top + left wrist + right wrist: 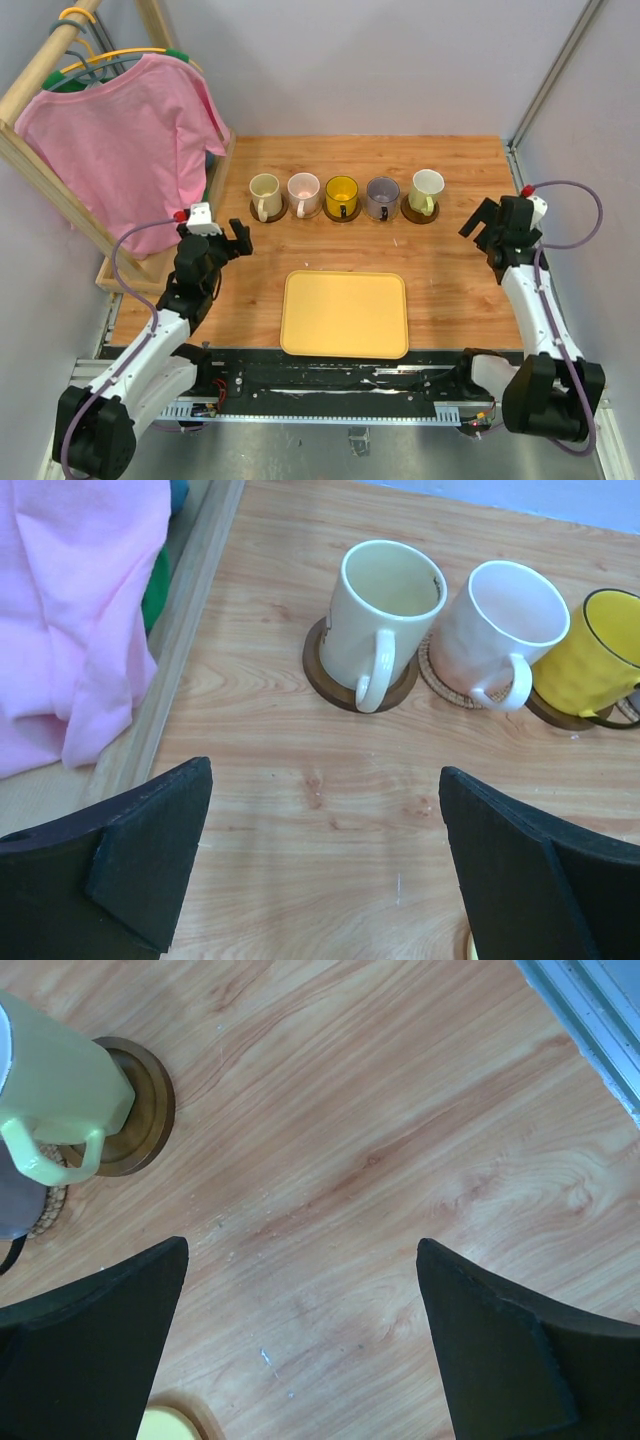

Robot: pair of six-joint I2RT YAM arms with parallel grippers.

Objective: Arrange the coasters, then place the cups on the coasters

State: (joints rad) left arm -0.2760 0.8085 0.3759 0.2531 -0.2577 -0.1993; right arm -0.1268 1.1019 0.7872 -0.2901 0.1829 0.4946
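Note:
Several cups stand in a row across the far middle of the table, each on a round coaster. In the top view they run cream (pixel 265 189), pink (pixel 303 187), yellow (pixel 342 193), grey-purple (pixel 383 194) and white-green (pixel 427 186). The left wrist view shows the cream cup (pixel 385 605) on a dark coaster (pixel 322 672), with the pink cup (pixel 500 630) on a tan coaster (pixel 436 677) beside it. My left gripper (pixel 238 238) (pixel 325 770) hangs open before the cream cup and holds nothing. My right gripper (pixel 485 220) (pixel 302 1248) is open and apart from the white-green cup (pixel 55 1085), which sits on a dark coaster (pixel 145 1110).
A yellow rectangular tray (pixel 345 312) lies near the front middle, between the arms. A pink shirt (pixel 130 140) hangs on a wooden rack (pixel 140 272) at the far left. Grey walls close the table on the back and right.

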